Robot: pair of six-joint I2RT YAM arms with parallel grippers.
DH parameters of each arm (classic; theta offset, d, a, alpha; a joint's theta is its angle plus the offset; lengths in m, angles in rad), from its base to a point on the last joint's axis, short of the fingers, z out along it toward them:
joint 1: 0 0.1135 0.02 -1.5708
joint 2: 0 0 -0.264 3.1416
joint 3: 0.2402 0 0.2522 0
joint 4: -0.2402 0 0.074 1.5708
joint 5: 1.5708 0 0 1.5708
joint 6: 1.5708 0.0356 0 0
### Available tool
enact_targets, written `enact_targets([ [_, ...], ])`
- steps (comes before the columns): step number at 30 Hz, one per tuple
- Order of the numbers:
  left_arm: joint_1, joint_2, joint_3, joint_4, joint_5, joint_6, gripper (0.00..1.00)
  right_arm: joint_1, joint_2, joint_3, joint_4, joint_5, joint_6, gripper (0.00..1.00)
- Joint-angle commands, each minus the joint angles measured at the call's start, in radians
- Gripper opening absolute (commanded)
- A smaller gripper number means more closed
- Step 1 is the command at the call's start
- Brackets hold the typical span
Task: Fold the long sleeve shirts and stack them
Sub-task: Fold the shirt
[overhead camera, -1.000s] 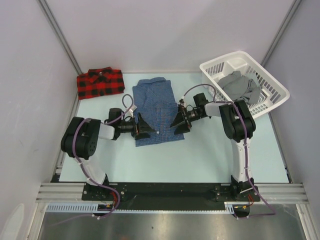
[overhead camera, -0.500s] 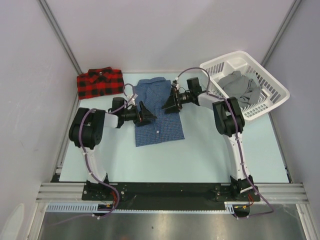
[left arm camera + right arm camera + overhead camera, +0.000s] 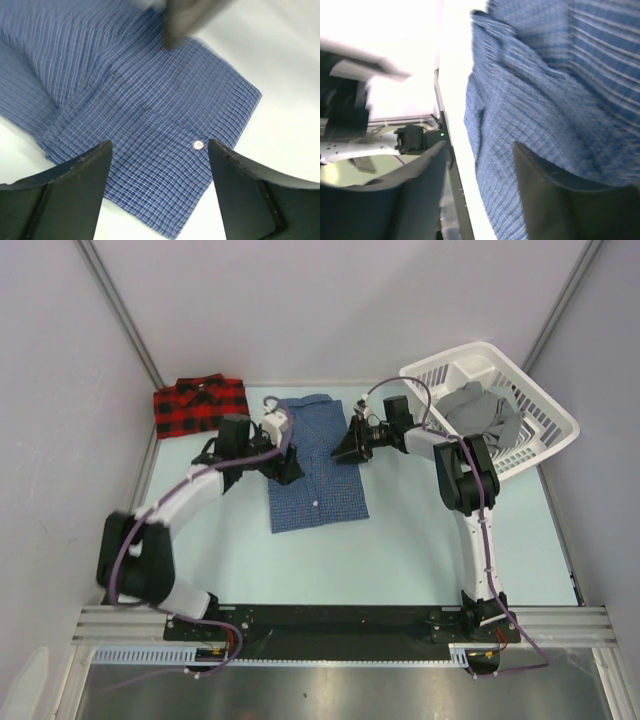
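The blue shirt (image 3: 318, 475) lies folded flat in the middle of the surface (image 3: 430, 540), a narrow rectangle with its collar toward the far edge and its hem toward the near edge. Its long axis therefore runs far to near, roughly in line with the gap between the two arms. The red shirt (image 3: 200, 406) sits folded in the far left corner, well apart from the blue one, with its collar also toward the far edge.

Both end effectors flank the blue shirt's upper half. The left end effector (image 3: 288, 468) is over the left long edge, and the right end effector (image 3: 350, 450) is at the right long edge, slightly farther from the bases. The shirt lies inward from each of them, so neither arm is clearly nearer.

In the left wrist view the fingers stand wide apart with nothing between them but flat cloth below and a white button (image 3: 198, 145) — released, not grasping. In the right wrist view the fingers are also apart, with the shirt's edge lying in the gap. That view is blurred, and no pinch on the cloth shows.

Judging from this, the coming move is a two-sided grasp of the long edges to lift and refold the shirt in place — it depends on both sides catching the cloth at matching points along the axis.

A white basket (image 3: 445, 358) holding grey cloth (image 3: 485, 415) stands at the far right corner.
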Motion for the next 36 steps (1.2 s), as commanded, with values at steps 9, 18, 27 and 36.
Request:
enact_targets([
  [9, -0.614, -0.308, -0.377, 0.136, -0.66, 0.671, 0.66, 0.002, -0.136, 0.021, -0.123, 0.13, -0.196, 0.46],
  [18, -0.695, -0.121, -0.463, 0.375, -0.829, 0.708, 0.54, -0.039, -0.205, -0.068, -0.146, 0.142, -0.24, 0.5],
  [27, -0.717, -0.102, -0.51, 0.373, -0.844, 0.745, 0.05, -0.082, -0.268, -0.1, -0.213, 0.145, -0.317, 0.5],
  [36, -0.884, -0.34, -0.36, -0.189, -0.59, 0.567, 0.0, -0.087, -0.385, -0.168, -0.32, 0.145, -0.427, 0.51],
])
